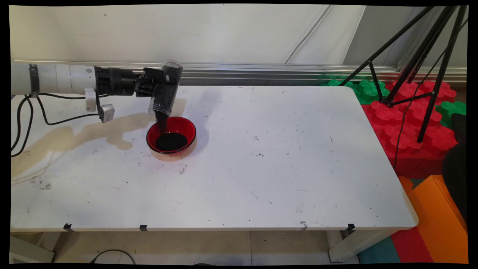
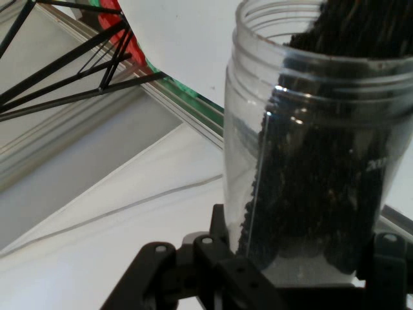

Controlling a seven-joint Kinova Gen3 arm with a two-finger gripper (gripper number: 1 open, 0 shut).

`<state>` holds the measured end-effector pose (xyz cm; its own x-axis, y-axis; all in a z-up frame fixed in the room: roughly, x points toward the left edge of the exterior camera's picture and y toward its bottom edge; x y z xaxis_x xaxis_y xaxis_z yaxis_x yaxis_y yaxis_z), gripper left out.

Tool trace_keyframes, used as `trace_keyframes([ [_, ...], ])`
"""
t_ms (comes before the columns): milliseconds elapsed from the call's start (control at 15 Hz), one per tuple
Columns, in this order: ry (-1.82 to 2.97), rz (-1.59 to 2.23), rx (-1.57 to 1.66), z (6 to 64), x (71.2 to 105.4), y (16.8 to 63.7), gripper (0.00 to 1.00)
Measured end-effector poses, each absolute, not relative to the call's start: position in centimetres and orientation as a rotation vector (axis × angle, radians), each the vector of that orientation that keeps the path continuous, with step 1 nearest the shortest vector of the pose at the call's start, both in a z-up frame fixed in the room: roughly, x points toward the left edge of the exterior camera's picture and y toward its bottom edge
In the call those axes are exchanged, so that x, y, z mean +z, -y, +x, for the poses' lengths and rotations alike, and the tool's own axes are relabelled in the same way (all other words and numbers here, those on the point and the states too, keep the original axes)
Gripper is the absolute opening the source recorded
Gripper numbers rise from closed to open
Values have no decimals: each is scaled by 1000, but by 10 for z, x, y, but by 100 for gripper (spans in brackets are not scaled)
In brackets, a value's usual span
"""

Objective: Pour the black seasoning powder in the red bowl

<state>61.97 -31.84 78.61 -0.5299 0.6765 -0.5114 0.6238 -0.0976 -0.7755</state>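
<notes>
My gripper (image 1: pixel 161 87) is shut on a clear plastic jar (image 1: pixel 166 89) and holds it tipped mouth-down over a red bowl (image 1: pixel 171 135) on the white table (image 1: pixel 261 157). Black grains stream from the jar's mouth into the bowl, where a dark pile (image 1: pixel 171 141) lies. In the hand view the jar (image 2: pixel 310 148) fills the right side, with black grains inside sliding toward its threaded mouth, and the gripper's black linkage (image 2: pixel 213 278) clasps its base.
Scattered black specks dot the table around the bowl. A black tripod (image 1: pixel 418 59) stands over red and green foam blocks (image 1: pixel 407 116) off the right end. Orange mats (image 1: pixel 437 216) lie at the lower right. Black cables (image 1: pixel 26 119) hang from the arm at the left.
</notes>
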Motion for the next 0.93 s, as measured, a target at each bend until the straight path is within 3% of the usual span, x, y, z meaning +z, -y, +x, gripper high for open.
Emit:
trace_keyframes([
  [933, 2065, -1520, 1746, 616, 787, 316, 0],
])
